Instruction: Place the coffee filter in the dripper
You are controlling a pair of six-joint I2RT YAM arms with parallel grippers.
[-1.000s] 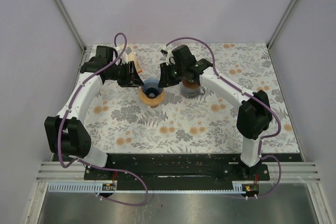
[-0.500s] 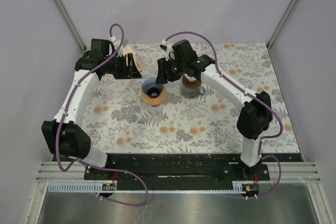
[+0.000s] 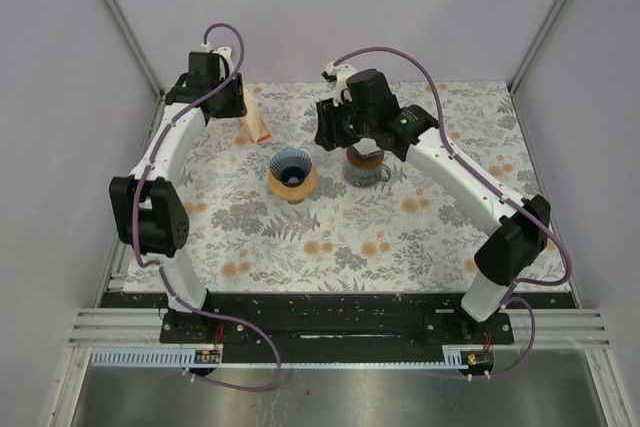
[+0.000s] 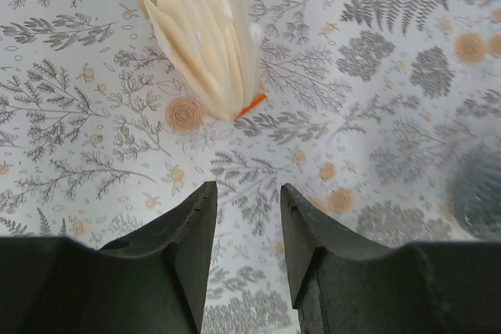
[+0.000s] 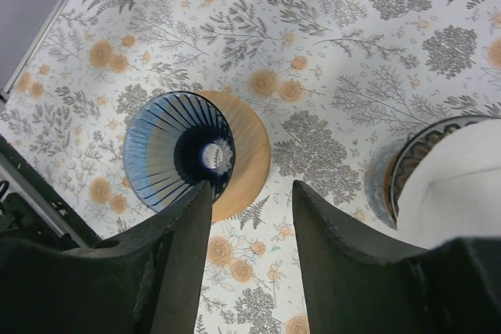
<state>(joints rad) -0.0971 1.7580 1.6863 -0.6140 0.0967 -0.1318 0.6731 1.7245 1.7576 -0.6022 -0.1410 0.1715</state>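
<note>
The dripper [image 3: 290, 169] is a blue ribbed cone on a round wooden base, standing mid-table with its cone empty. It also shows in the right wrist view [image 5: 184, 150]. A stack of cream paper coffee filters [image 3: 258, 123] leans in an orange holder at the back left, seen close in the left wrist view [image 4: 200, 29]. My left gripper [image 3: 238, 107] is open and empty, just short of the filters [image 4: 246, 193]. My right gripper [image 3: 328, 132] is open and empty, above and to the right of the dripper [image 5: 250, 189].
A patterned grey cup [image 3: 367, 165] with something white in it stands right of the dripper, and shows at the right edge of the right wrist view [image 5: 438, 170]. The floral cloth [image 3: 400, 227] covers the table. White walls close in the back and sides.
Both grippers have drawn away from the dripper. The left arm has swung back and left to the filter stack. The right arm has pulled back and to the right.
</note>
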